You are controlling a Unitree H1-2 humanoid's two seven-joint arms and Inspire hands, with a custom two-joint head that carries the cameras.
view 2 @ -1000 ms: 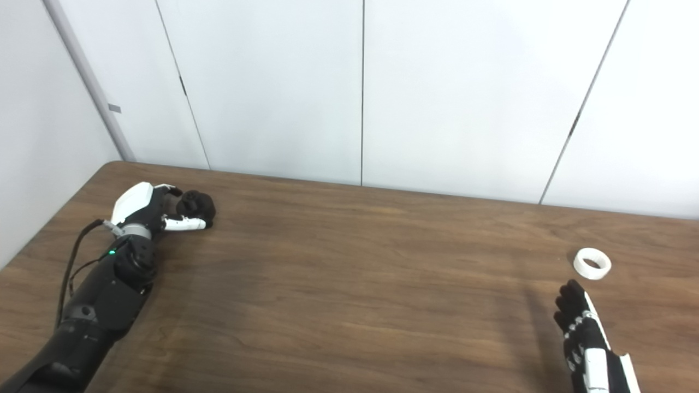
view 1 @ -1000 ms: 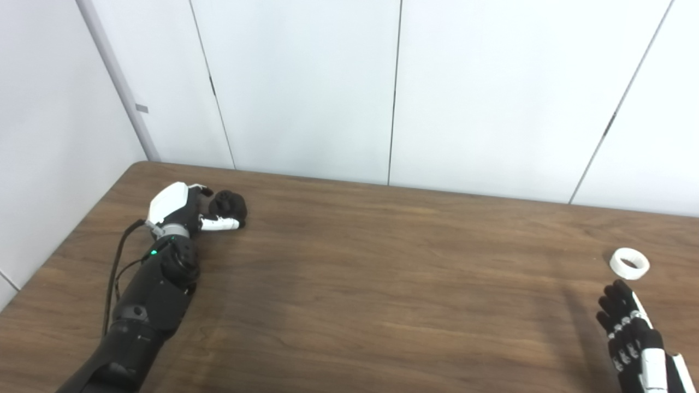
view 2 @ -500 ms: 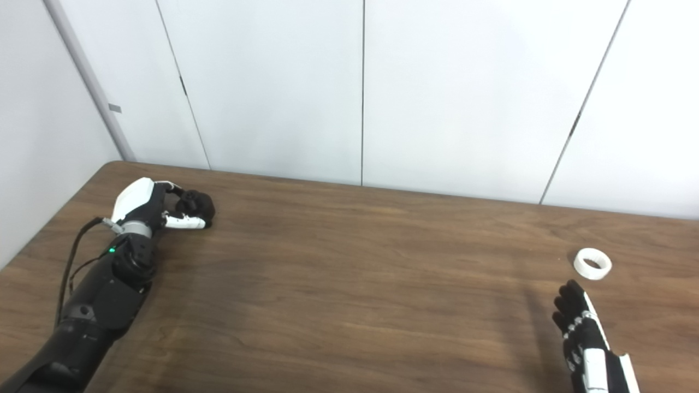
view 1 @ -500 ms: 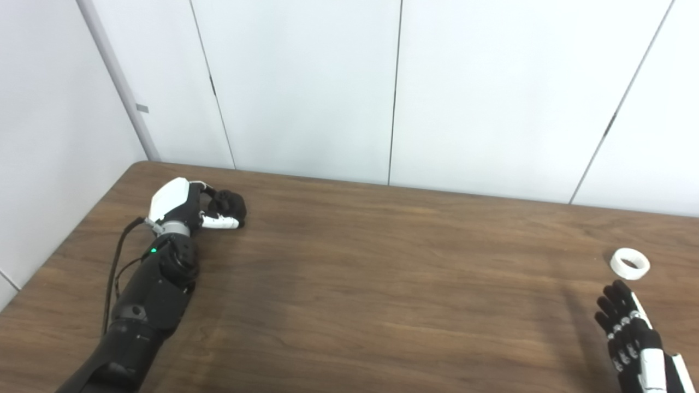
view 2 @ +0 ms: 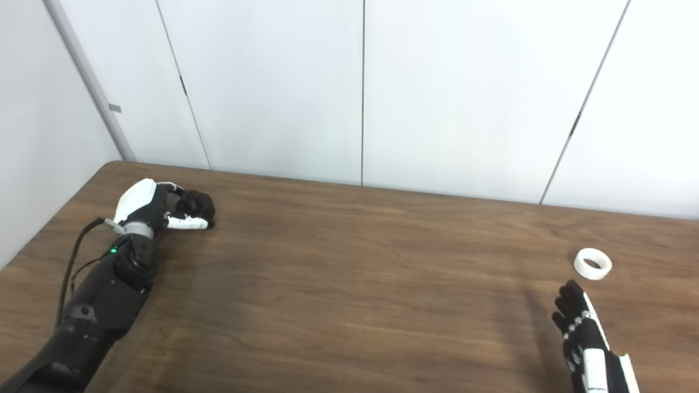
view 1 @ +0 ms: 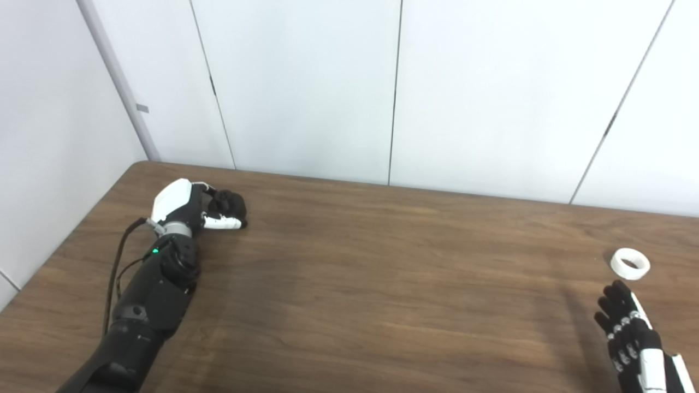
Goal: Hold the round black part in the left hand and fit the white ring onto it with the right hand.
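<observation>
Fingers (view 1: pixel 221 222) of my left hand (view 1: pixel 188 207) are clamping the round black part (view 1: pixel 229 203); right hand (view 1: pixel 628 333) is hovering, fingers apart, white ring (view 1: pixel 629 263) lying flat on the table (view 1: pixel 382 273) just beyond them, hole facing up.

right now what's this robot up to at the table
It is starting to put two parts together. The left hand is at the far left of the wooden table, fingers curled around the round black part, which looks to be down at the tabletop. The white ring lies flat on the table at the far right, untouched. The right hand sits just short of it, fingers extended and holding nothing.
</observation>
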